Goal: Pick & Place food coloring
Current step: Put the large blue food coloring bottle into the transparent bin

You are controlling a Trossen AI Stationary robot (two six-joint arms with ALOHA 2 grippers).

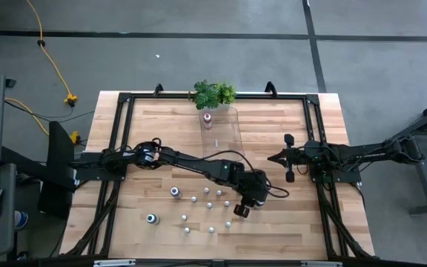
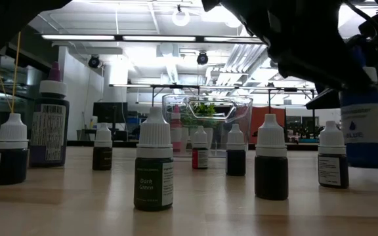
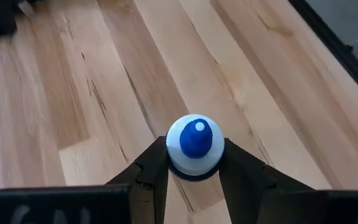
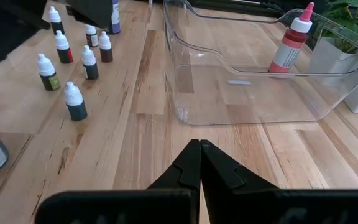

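The food coloring bottles stand on their bases across the near middle of the table [image 1: 199,204]. Several are small with white tops [image 2: 154,160], and a bigger purple-topped one [image 2: 51,121] is among them. My left gripper [image 3: 196,154] reaches in from the left [image 1: 240,210] and is shut on a bigger blue-topped bottle [image 3: 196,140], labelled blue [image 2: 365,128]. A pink-topped bottle [image 4: 289,43] stands in the clear tray [image 1: 232,132]. My right gripper [image 4: 199,146] is shut, touches nothing and waits right of the tray [image 1: 273,157]. My left gripper holds the blue-topped bottle by the white shoulder [image 3: 174,149] under its cap, pinched between the two fingers [image 3: 151,177]. The fingers come from above, pointing down. The bottle is upright. I cannot tell whether its base is on the table.
The clear tray sits at the far middle, with a green plant [image 1: 213,94] just behind it. A black frame [image 1: 124,100] runs around the tabletop. There is bare wood [image 1: 302,222] right of the bottles, near my left gripper.
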